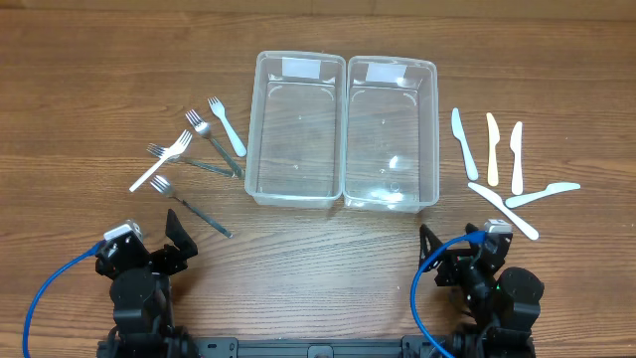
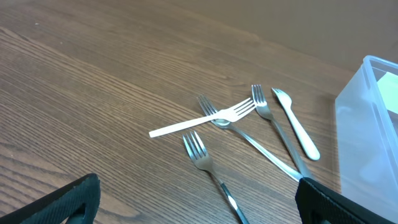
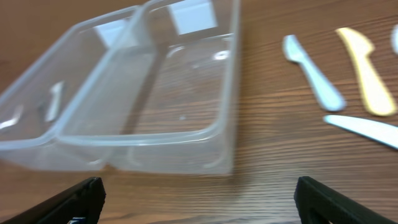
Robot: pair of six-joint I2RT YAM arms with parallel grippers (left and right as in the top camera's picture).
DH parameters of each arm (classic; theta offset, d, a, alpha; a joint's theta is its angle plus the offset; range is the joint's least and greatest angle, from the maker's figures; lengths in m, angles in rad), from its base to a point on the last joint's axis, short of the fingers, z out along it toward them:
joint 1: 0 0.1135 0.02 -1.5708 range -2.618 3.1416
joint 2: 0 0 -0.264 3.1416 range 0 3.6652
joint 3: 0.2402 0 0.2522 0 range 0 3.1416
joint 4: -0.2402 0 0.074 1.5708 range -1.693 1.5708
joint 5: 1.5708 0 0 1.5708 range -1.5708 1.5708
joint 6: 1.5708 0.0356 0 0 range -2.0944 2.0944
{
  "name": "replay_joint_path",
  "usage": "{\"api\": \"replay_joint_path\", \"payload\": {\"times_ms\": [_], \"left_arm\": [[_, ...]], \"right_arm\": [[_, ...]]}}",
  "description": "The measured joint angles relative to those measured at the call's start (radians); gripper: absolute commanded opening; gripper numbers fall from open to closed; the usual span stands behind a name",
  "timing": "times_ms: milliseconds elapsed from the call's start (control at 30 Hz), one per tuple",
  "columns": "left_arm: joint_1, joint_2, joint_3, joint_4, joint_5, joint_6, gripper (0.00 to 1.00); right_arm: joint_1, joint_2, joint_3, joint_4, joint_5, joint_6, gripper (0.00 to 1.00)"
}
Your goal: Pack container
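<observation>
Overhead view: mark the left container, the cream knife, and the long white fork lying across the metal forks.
left container (image 1: 251, 129), overhead view, on its left wall.
cream knife (image 1: 492, 149), overhead view, mid-length.
long white fork (image 1: 155, 171), overhead view, on its handle.

Warm brown with darker wood-grain streaks across the tabletop. Clear and colourless for the left container and the right container, each with a white patch at the far end. Shiny silver on the three metal forks; plain white on the two plastic forks. White or near-white on four white knives, pale yellow on the cream knife. Matte black on the left hand and right hand; bright blue on the cables.
</observation>
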Motion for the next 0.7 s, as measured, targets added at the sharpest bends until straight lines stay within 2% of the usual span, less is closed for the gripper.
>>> {"api": "replay_joint_path", "payload": {"times_ms": [267, 400, 567, 700], "left_arm": [[0.0, 0.0, 0.0, 0.001, -0.027, 0.0, 1.0], [0.0, 0.0, 0.0, 0.0, -0.098, -0.003, 1.0], [0.0, 0.0, 0.0, 0.001, -0.125, -0.016, 1.0], [0.0, 0.0, -0.002, 0.049, -0.034, -0.041, 1.0]], "right_arm": [[0.0, 0.0, 0.0, 0.007, 0.077, -0.001, 1.0], [0.0, 0.0, -0.002, 0.113, 0.071, 0.0, 1.0], [0.0, 0.0, -0.002, 0.158, -0.072, 0.003, 1.0], [0.0, 0.0, -0.002, 0.183, -0.238, 0.003, 1.0]]}}
